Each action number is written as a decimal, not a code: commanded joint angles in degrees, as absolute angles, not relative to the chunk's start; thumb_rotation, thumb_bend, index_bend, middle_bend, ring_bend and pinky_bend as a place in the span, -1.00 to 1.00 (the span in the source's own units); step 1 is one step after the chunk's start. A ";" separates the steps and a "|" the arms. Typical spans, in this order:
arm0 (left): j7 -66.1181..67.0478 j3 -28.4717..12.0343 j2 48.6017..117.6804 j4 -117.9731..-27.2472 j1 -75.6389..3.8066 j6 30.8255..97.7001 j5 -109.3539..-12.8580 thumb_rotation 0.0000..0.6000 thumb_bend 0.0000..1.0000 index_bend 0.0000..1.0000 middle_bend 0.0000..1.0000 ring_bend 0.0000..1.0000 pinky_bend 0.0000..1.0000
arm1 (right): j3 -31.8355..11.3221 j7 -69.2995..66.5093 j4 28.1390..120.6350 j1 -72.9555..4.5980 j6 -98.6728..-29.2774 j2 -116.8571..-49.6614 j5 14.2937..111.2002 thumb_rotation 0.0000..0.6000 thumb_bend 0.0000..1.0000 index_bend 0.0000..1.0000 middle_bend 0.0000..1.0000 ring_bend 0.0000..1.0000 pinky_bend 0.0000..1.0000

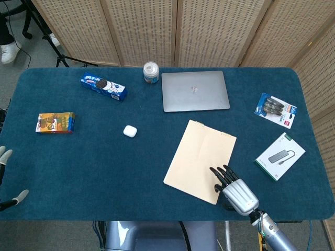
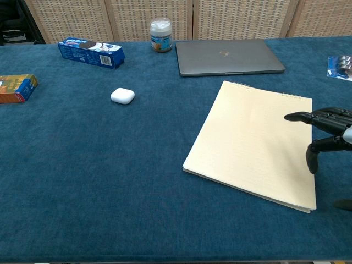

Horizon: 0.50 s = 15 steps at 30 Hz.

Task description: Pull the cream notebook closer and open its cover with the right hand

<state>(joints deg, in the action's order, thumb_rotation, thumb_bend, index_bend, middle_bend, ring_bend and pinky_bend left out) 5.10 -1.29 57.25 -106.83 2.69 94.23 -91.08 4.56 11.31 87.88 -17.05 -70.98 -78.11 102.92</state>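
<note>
The cream notebook (image 1: 200, 159) lies flat and closed on the blue table, slanted, its spiral edge towards the laptop; in the chest view the notebook (image 2: 253, 140) fills the right of centre. My right hand (image 1: 233, 187) hovers over the notebook's near right corner, fingers spread and holding nothing. In the chest view the right hand (image 2: 325, 127) comes in from the right edge, its fingers stretched out over the notebook's right margin. Whether they touch the cover I cannot tell. Of my left hand (image 1: 6, 178) only pale fingertips show at the left edge of the head view.
A closed grey laptop (image 1: 194, 90) lies behind the notebook, a white-lidded jar (image 1: 151, 72) and a blue cookie box (image 1: 103, 87) to its left. A white earbud case (image 1: 130, 130) and an orange box (image 1: 55, 122) sit further left. Two retail packs (image 1: 279, 156) (image 1: 276, 109) lie right.
</note>
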 commanded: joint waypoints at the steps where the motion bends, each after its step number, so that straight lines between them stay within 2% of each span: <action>1: 4.86 -1.19 57.12 -106.81 2.74 94.29 -91.25 1.00 -1.00 -1.00 -1.00 -1.00 -1.00 | 4.89 11.36 88.25 -17.24 -70.82 -77.91 103.09 1.00 -0.58 -0.07 -1.00 -1.00 -1.00; 3: 4.72 -1.17 57.09 -106.78 2.78 94.39 -91.33 1.00 -1.00 -1.00 -1.00 -1.00 -1.00 | 5.01 11.53 88.63 -17.33 -70.89 -77.83 103.21 1.00 -0.56 -0.07 -1.00 -1.00 -1.00; 7: 4.52 -1.11 57.00 -106.81 2.75 94.28 -91.33 1.00 -1.00 -1.00 -1.00 -1.00 -1.00 | 5.16 11.98 89.37 -17.57 -70.77 -77.84 103.28 1.00 -0.39 -0.06 -1.00 -1.00 -1.00; 15: 4.30 -1.06 56.85 -106.83 2.73 94.20 -91.30 1.00 -1.00 -1.00 -1.00 -1.00 -1.00 | 5.53 13.16 89.52 -18.17 -69.38 -77.98 102.75 1.00 -0.38 -0.06 -1.00 -1.00 -1.00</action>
<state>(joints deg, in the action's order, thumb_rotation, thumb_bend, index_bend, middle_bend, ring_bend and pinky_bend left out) 4.30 -1.06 56.86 -106.83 2.74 94.20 -91.31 5.50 13.14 89.55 -18.14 -69.44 -77.96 102.80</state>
